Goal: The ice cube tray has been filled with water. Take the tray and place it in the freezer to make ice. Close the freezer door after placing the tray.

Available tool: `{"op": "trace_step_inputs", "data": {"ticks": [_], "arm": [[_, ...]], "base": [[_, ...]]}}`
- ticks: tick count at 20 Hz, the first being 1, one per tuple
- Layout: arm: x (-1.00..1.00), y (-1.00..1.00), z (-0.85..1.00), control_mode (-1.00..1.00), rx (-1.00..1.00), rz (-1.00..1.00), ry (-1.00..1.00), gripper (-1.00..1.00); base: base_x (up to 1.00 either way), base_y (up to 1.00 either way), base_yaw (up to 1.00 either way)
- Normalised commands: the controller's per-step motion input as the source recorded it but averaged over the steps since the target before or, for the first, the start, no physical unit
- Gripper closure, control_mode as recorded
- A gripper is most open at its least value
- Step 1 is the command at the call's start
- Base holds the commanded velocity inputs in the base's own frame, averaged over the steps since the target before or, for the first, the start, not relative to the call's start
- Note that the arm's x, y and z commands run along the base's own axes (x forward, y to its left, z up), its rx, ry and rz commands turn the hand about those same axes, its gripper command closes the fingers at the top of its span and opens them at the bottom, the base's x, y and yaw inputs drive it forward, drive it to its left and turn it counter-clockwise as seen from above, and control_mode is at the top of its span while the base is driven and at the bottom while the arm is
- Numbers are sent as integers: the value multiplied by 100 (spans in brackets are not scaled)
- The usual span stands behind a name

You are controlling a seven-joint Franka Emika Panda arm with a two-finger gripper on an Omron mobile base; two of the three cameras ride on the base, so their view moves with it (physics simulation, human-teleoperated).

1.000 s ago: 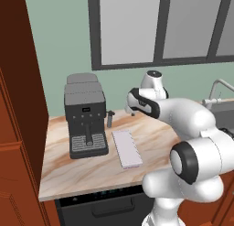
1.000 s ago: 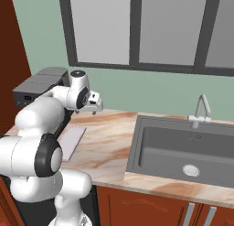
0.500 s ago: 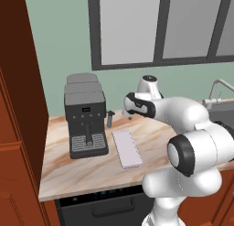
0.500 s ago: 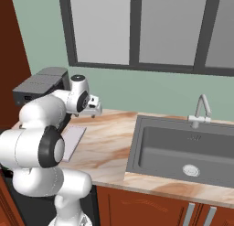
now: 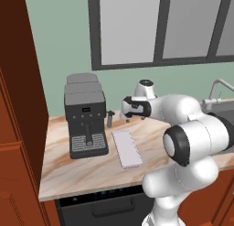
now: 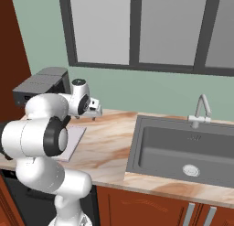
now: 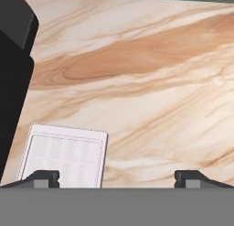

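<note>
Our end effector (image 7: pixel 117 177) stands wide apart and holds nothing: in the hand view its two dark fingertips (image 7: pixel 43 177) rise near the bottom left and bottom right of the frame, with part of the tray and marbled table (image 7: pixel 151 74) between them. In the left base view we see the end effector (image 5: pixel 124 111) just right of centre, above the table and apart from it. The ice cube tray (image 5: pixel 126 148) lies flat on the table at the centre of that frame, just beside the black coffee machine (image 5: pixel 85 114), which stands to its left. In the hand view the tray's far end (image 7: pixel 64 157) sits at the lower left, beside the left fingertip. In the right base view we see the sink (image 6: pixel 180 149) at the right with its faucet (image 6: pixel 201 110) behind, and a window (image 6: pixel 137 28) across the top.
</note>
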Motion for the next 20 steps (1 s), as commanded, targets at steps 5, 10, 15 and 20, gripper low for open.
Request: {"op": "trace_step_inputs", "data": {"ticks": [5,10,15,20], "arm": [[12,3,-29,-100,0,0,0,-100],[1,4,-27,-100,0,0,0,-100],[0,4,-21,-100,0,0,0,-100],[3,4,-15,-100,0,0,0,-100]], "base": [[0,0,0],[0,0,0],[0,0,0],[0,0,0]]}}
